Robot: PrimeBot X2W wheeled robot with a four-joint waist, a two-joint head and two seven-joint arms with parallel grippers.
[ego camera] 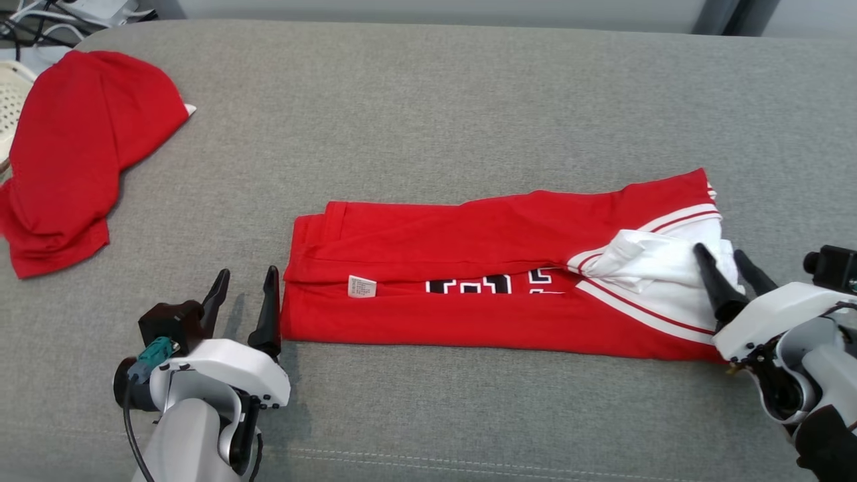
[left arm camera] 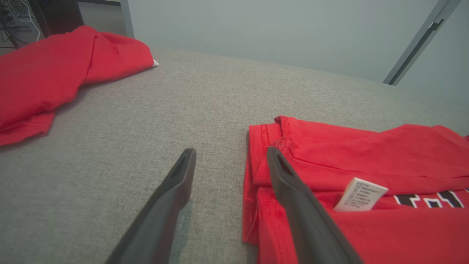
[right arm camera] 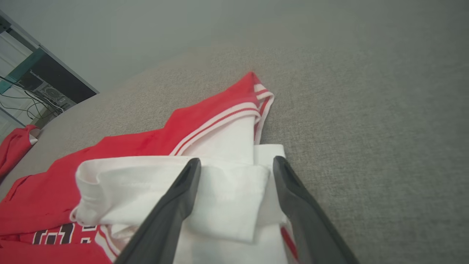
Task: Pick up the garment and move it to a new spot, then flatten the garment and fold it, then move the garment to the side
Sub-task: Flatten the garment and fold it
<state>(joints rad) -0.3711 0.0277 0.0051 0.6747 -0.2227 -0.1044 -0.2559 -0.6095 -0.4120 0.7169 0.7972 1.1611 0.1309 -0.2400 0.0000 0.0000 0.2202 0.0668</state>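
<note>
Across the grey woven cloth surface (ego camera: 469, 100), toward the robot's side: one red jersey with white sleeves and black-and-white lettering (ego camera: 482, 234), folded into a long band, long axis running left to right. Well apart at far left: one second red cloth garment (ego camera: 73, 154), bunched. Two grippers, one at each end of the band, equally near. Left gripper (ego camera: 246, 273): fingers spread, empty, just beside the hem. Right gripper (ego camera: 718, 251): spread, empty, over the white sleeve. Probably next: folding end over end. One white care label (ego camera: 362, 286).
</note>
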